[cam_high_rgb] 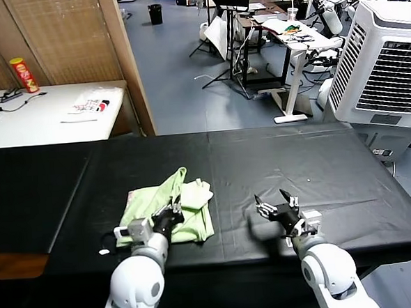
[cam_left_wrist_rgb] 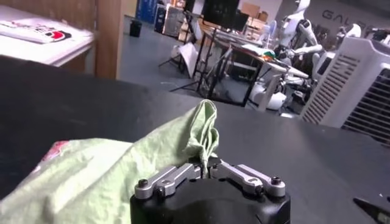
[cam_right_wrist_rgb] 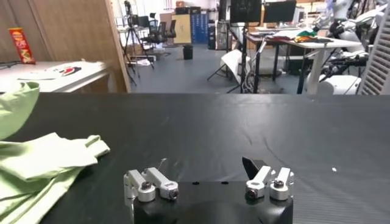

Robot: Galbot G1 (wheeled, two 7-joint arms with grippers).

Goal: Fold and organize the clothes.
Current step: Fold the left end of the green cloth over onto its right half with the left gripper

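Observation:
The pale lime-green shirt [cam_high_rgb: 168, 208] lies crumpled on the black table cover [cam_high_rgb: 318, 168], left of centre, with a red-and-white patch [cam_high_rgb: 133, 196] at its left edge. My left gripper [cam_high_rgb: 175, 212] is shut on a fold of the shirt near its middle. In the left wrist view the pinched fabric [cam_left_wrist_rgb: 204, 131] rises in a peak straight out of the closed jaws of the left gripper [cam_left_wrist_rgb: 208, 165]. My right gripper [cam_high_rgb: 272, 201] stands open over bare cover to the right of the shirt, holding nothing. The right wrist view shows the shirt [cam_right_wrist_rgb: 36, 161] off to one side of the right gripper [cam_right_wrist_rgb: 204, 167].
A white table [cam_high_rgb: 42, 115] with a red can [cam_high_rgb: 24, 74] and papers stands at the back left, beside a wooden partition [cam_high_rgb: 126, 61]. A large white cooler unit [cam_high_rgb: 388, 66] stands at the back right. Desks and stands fill the room beyond.

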